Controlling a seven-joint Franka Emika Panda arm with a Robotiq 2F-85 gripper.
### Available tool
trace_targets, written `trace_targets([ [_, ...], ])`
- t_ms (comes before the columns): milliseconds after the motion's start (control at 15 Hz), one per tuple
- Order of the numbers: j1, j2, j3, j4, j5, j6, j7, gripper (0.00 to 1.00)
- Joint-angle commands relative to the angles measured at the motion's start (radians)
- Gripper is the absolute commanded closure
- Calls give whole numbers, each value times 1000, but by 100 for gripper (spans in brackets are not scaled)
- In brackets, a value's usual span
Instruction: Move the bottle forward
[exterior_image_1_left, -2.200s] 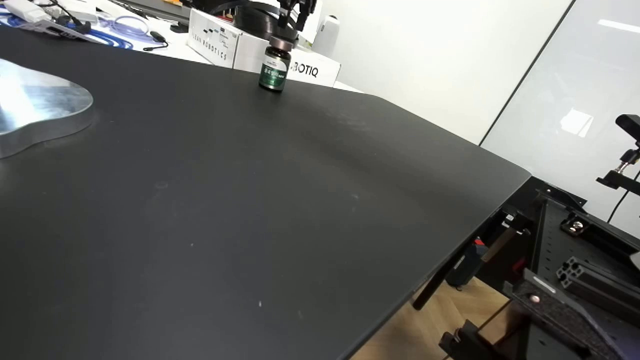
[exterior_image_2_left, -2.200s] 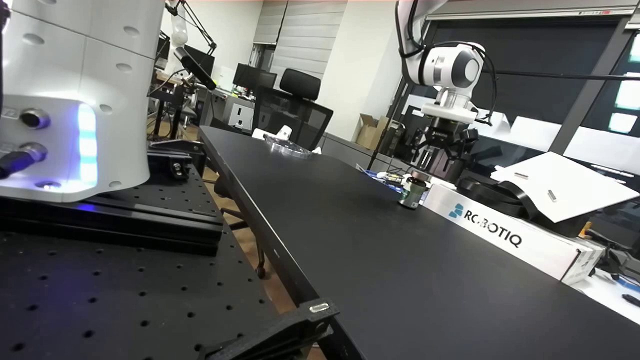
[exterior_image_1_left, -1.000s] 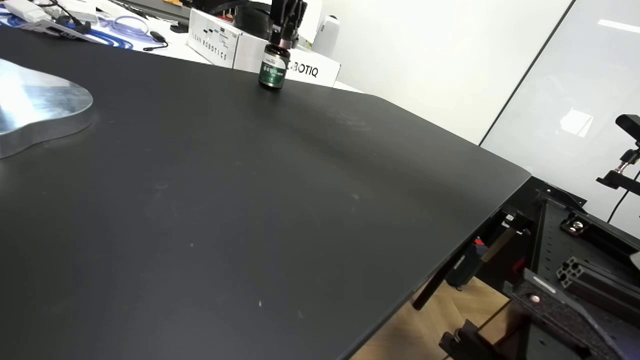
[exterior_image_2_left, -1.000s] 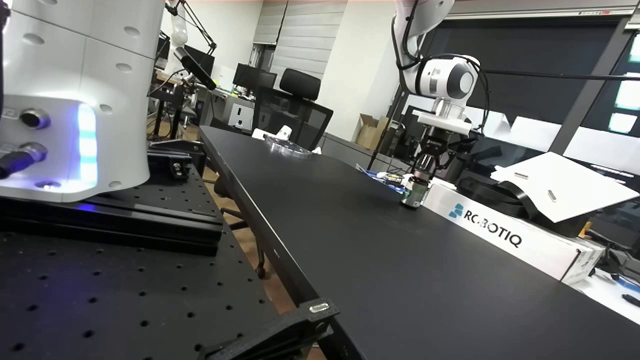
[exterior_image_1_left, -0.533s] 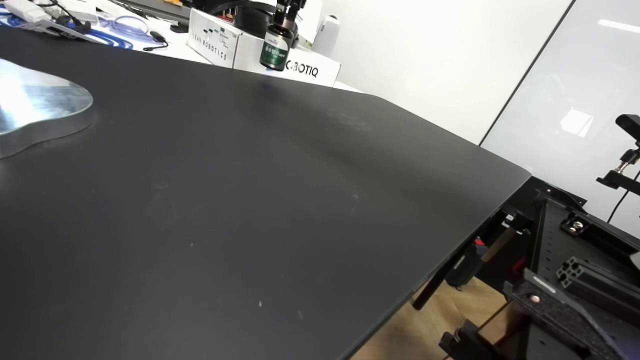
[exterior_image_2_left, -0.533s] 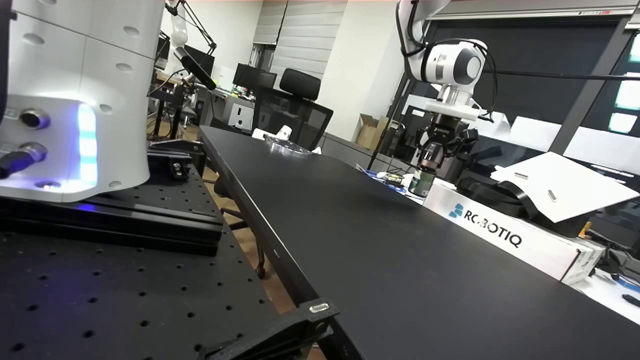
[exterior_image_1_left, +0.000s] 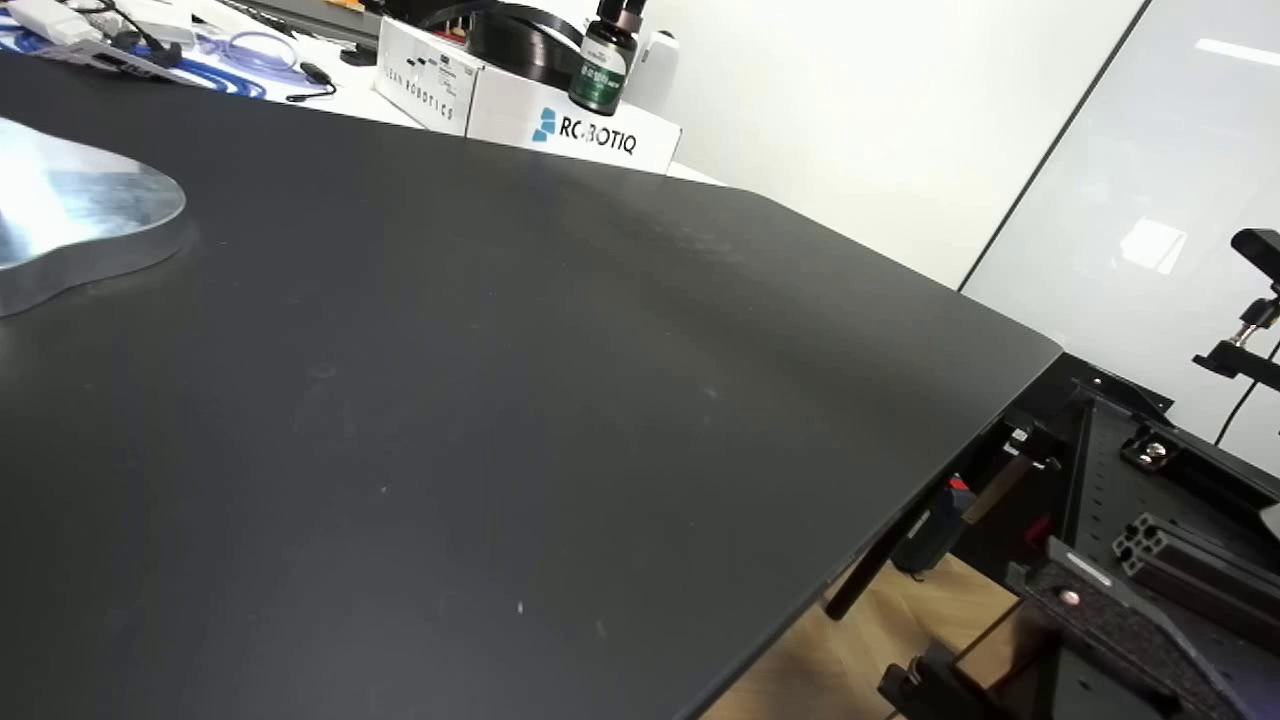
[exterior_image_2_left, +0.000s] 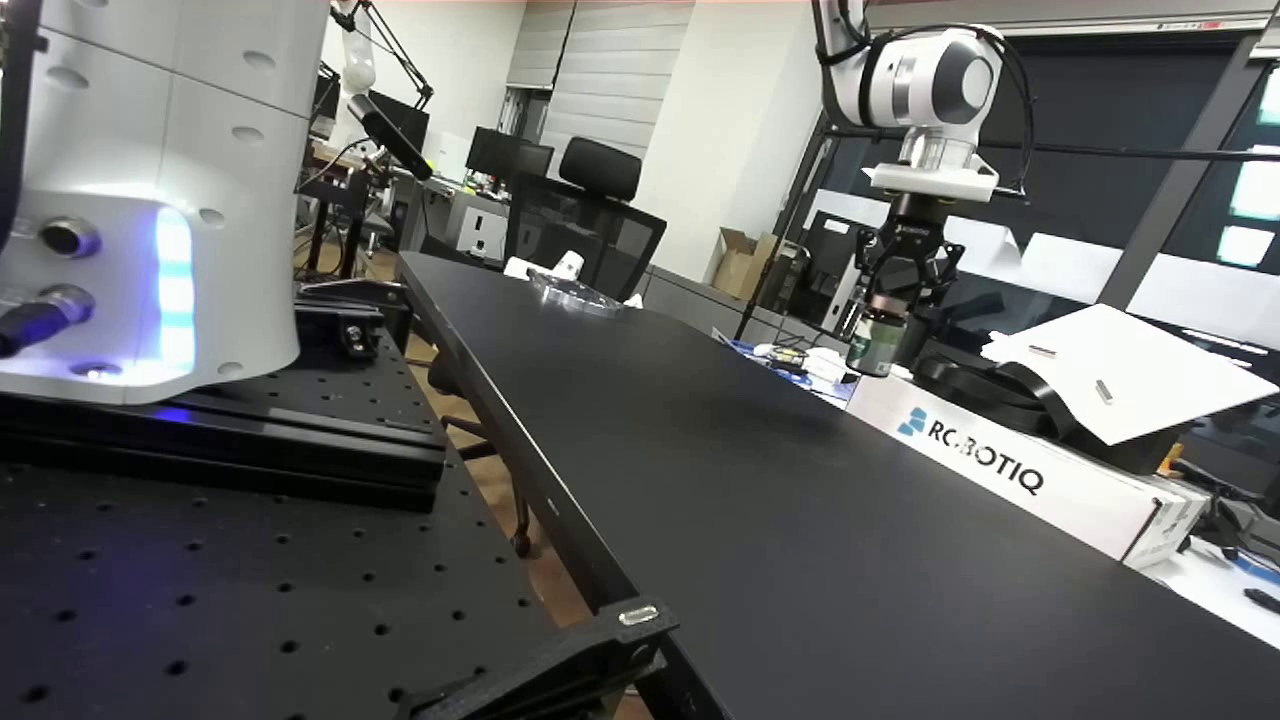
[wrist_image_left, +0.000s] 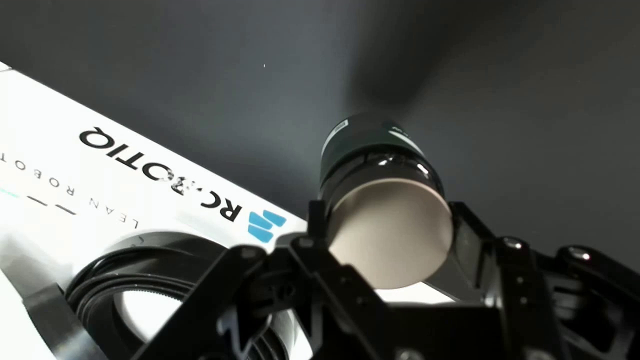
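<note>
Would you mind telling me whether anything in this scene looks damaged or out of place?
Yes: the printed name on the white box looks damaged, since in the wrist view letters between its R and T are broken and speckled. The bottle in the gripper shows no obvious damage.

A round dark bottle hangs in a black claw above the black counter, near a long white box.

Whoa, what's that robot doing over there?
The robot arm is holding a bottle: its end effector is closed around the cap. Right now the bottle hangs in the air above the black table, near a white box, and hasn't been put down yet.
</note>
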Motion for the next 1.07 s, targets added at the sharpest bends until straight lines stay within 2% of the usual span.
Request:
trace_targets([
  [0, -12, -156, -15, -245, -16, 73, 41, 64],
  [733, -40, -437, -36, -830, -13, 213, 40, 64],
  [1000, -48, -561, -46, -1070, -21, 327, 42, 64],
])
